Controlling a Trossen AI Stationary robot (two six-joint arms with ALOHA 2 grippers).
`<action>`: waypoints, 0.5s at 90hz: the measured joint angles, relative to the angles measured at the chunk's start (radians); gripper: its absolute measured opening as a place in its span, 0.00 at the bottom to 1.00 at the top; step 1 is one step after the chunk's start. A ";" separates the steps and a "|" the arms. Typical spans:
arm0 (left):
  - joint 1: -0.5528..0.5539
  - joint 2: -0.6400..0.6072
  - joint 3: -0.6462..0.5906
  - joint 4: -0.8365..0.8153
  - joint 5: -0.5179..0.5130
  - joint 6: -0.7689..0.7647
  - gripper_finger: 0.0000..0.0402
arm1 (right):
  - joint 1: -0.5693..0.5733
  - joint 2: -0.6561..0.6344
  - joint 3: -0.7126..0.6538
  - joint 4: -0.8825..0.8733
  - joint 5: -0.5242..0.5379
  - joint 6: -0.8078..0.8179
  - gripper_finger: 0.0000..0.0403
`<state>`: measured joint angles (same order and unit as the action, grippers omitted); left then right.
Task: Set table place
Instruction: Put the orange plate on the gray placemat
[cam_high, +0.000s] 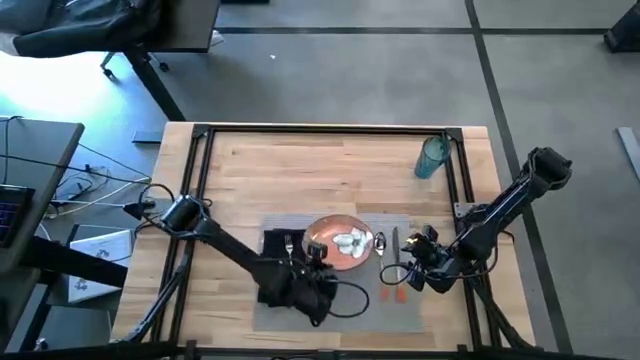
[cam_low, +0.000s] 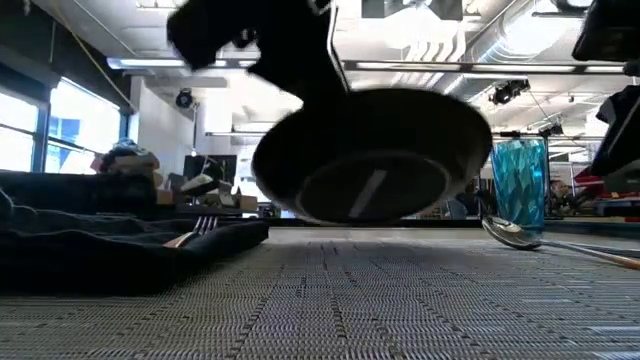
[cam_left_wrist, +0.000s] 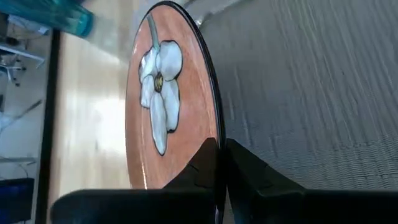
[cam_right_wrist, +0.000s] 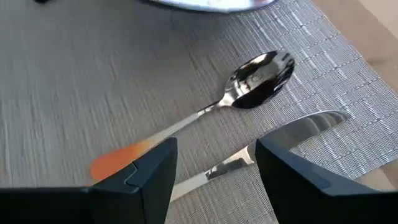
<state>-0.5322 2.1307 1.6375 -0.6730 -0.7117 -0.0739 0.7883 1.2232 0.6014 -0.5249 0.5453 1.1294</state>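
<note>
From above, the table (cam_high: 330, 150) is carrying a grey placemat (cam_high: 340, 300) near its 6 o'clock edge; the orange-brown plate (cam_high: 337, 243) with a white flower is hanging over the mat's 12 o'clock side; the left gripper (cam_high: 318, 252) is reaching the plate's rim at about 8 o'clock; the black napkin (cam_high: 277, 243) with the fork (cam_high: 290, 243) on it is lying at the plate's 9 o'clock; the spoon (cam_high: 380, 240) and knife (cam_high: 395, 240) are lying at its 3 o'clock, orange handles toward 6 o'clock; the right gripper (cam_high: 408, 272) is hovering over those handles; the teal tumbler (cam_high: 432, 157) is standing well apart toward 1 o'clock.

At table height, the plate (cam_low: 375, 155) is hanging tilted, clear of the placemat (cam_low: 330, 300); the napkin (cam_low: 110, 250) and fork (cam_low: 200, 228) are lying at 9 o'clock; the spoon (cam_low: 515, 235) and tumbler (cam_low: 520, 185) are showing at 3 o'clock.

Through the left wrist camera, the left fingers (cam_left_wrist: 245, 171) are pinching the plate (cam_left_wrist: 171, 99) by its rim.

Through the right wrist camera, the right fingers (cam_right_wrist: 155, 171) are standing spread apart, gripping nothing, above the spoon (cam_right_wrist: 249, 78) and knife (cam_right_wrist: 298, 134).
</note>
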 joint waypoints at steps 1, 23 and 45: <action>0.000 0.003 0.000 0.001 0.003 0.001 0.00 | 0.000 0.000 0.000 0.000 0.000 0.000 0.51; -0.004 0.029 0.002 0.052 0.047 -0.004 0.00 | 0.000 0.000 0.000 -0.002 -0.001 0.000 0.51; -0.006 0.028 -0.006 0.074 0.119 -0.045 0.04 | 0.000 0.000 0.000 0.006 -0.006 -0.001 0.51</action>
<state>-0.5381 2.1590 1.6314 -0.5995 -0.5923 -0.1188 0.7879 1.2232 0.6014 -0.5184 0.5394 1.1287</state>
